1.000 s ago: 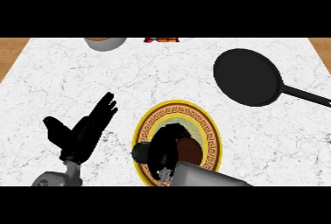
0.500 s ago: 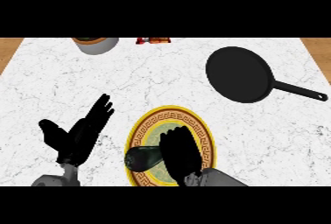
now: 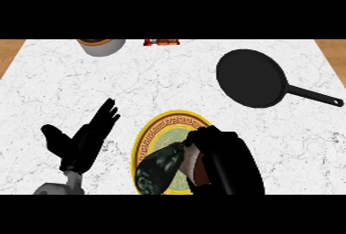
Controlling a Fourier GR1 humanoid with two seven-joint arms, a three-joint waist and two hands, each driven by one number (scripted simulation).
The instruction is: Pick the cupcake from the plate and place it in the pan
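Nearest the lower edge, the right hand (image 3: pixel 226 160) lay over the yellow-rimmed plate (image 3: pixel 152 132), its thumb on the near side and its fingers on the far side curled in toward each other. Between them showed a brown and pale sliver, most likely the cupcake (image 3: pixel 193 160), so the hand looked closed round it and hid the rest. The cupcake therefore sat inside the grasp, over the plate's near right part; whether it rested on the plate or hung just above it could not be told. Such an enclosing hold suited a soft, round thing that had to be carried sideways without tipping. At the left, near the plate but apart from it, the left hand (image 3: pixel 78 146) rested open with fingers up, holding nothing and clear of the working arm. Farther across the white marbled desk (image 3: pixel 169 82), to the right and well apart from the plate, lay the black pan (image 3: pixel 249 77), its handle pointing off to the right, which left its round base open toward the plate. The placing was not yet done. At the far edge stood a pale bowl (image 3: pixel 101 46) and a small red item (image 3: pixel 162 42), too cut off to name
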